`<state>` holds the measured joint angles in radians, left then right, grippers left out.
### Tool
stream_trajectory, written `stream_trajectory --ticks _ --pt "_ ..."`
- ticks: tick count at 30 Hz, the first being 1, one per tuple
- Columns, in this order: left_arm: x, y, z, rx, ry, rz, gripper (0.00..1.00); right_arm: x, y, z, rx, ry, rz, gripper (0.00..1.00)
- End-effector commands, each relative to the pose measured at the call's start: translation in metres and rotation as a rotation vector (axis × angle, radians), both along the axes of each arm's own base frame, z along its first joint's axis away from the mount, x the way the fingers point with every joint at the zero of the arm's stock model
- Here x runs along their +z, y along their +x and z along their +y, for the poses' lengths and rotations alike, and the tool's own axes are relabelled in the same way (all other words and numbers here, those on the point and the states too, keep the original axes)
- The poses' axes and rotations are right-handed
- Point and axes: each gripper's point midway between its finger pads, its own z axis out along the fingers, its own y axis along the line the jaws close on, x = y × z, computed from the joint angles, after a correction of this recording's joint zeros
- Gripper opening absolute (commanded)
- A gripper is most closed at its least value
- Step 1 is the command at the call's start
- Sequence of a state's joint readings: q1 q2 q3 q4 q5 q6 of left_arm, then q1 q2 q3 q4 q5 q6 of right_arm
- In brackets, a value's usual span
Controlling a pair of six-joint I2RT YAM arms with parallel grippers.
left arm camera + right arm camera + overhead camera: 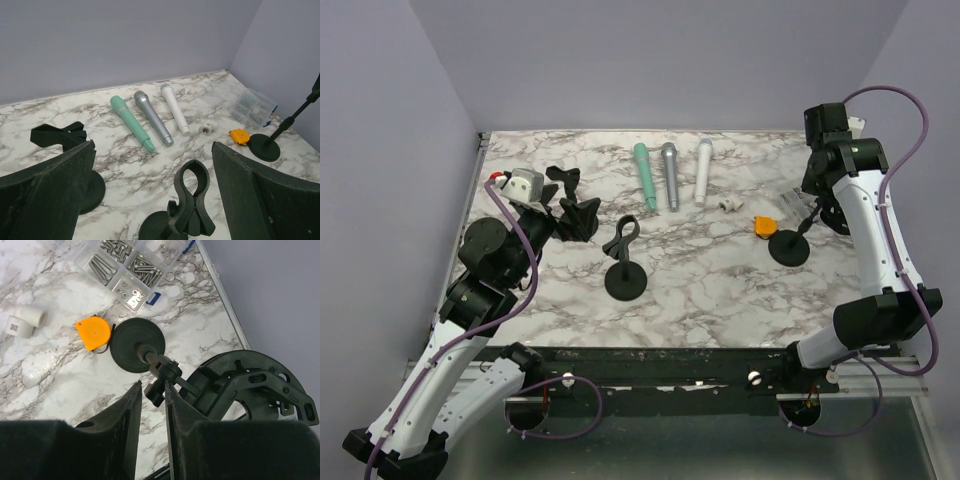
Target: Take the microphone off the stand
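Note:
Three microphones lie side by side on the marble at the back: green (646, 175), grey (671, 176) and white (704, 172). None sits in a stand. The centre stand (625, 262) has an empty clip (192, 200). Just left of it my left gripper (575, 215) is wide open; the clip sits low between the fingers (45, 195), apart from both. My right gripper (152, 386) is shut on the black knob (154, 392) at the top joint of the right stand (137, 345), seen at the right (789, 247) from above.
A third stand's clip (57, 135) and base stand by my left finger. An orange tape measure (94, 333), a white fitting (27, 320) and a clear screw box (130, 265) lie near the right stand. A round black holder (250, 385) hangs off that stand's arm.

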<state>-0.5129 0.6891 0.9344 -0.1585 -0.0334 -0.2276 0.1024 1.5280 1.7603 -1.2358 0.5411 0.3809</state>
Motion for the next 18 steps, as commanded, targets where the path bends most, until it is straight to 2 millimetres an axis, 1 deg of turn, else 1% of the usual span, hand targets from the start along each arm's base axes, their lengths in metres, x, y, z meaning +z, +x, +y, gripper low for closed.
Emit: stream_trajectory --ticks 1,7,10,13,18 --pt "0.005 -0.001 -0.002 -0.012 0.001 -0.018 0.98 -0.007 -0.012 -0.009 -0.019 -0.038 0.068 0.27" --pt "0.005 -0.001 -0.002 -0.009 0.002 -0.02 0.98 -0.006 -0.004 -0.006 -0.002 -0.025 0.053 0.27" --pt "0.006 -0.001 -0.001 -0.006 0.002 -0.022 0.98 -0.011 -0.004 -0.004 -0.003 -0.012 0.062 0.27" --pt "0.005 -0.001 -0.001 -0.005 0.002 -0.021 0.99 -0.021 -0.007 -0.003 -0.007 -0.007 0.078 0.27" --pt "0.005 -0.001 -0.001 -0.007 0.003 -0.02 0.98 -0.045 -0.011 0.001 -0.001 0.02 0.109 0.27"
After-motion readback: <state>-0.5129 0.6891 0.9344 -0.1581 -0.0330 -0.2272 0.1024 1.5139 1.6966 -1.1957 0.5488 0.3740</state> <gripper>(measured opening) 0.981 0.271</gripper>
